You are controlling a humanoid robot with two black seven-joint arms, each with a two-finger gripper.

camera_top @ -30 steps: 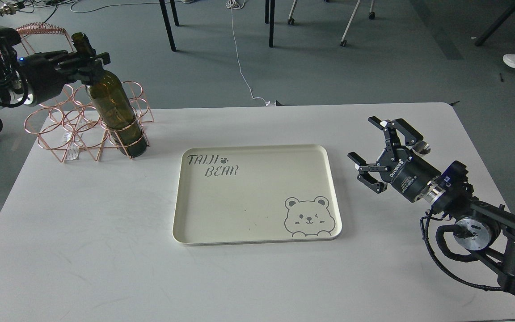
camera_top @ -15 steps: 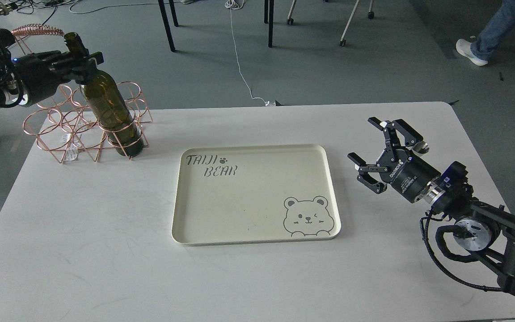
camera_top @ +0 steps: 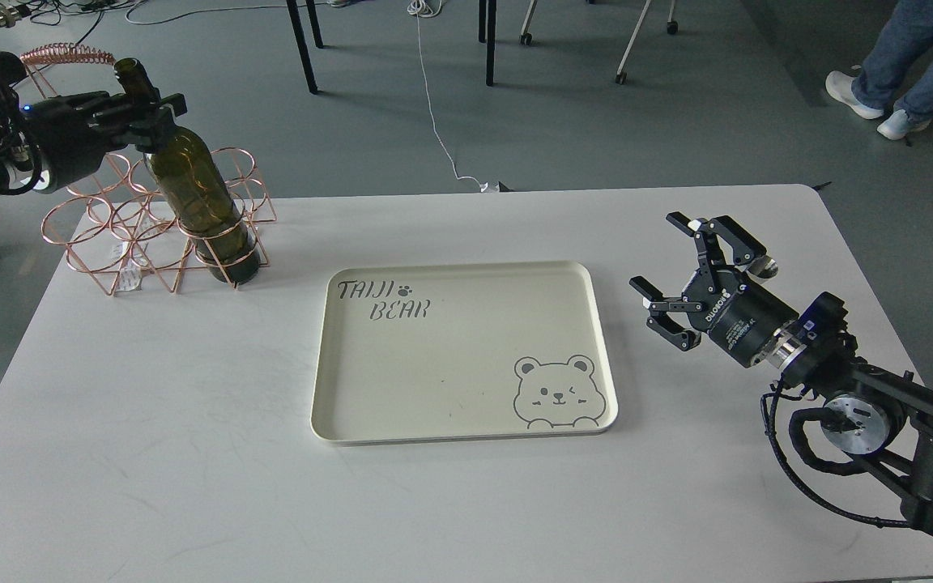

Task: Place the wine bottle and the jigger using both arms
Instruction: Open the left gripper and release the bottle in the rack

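wine bottle [camera_top: 199, 190], dark olive glass, seemingly unlabelled, tilted

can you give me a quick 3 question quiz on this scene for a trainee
1. True or false: the tall dark olive-green glass bottle lies flat on the cream rectangular tray.
2. Which pincer is at the bottle's neck: A left, B right?
3. Fill in: the bottle's base sits inside the copper wire ____.

Key
1. False: it stands leaning in the wire rack, off the tray, which holds nothing.
2. A: the left pincer is closed around the neck; the right pincer is open above the white table.
3. rack
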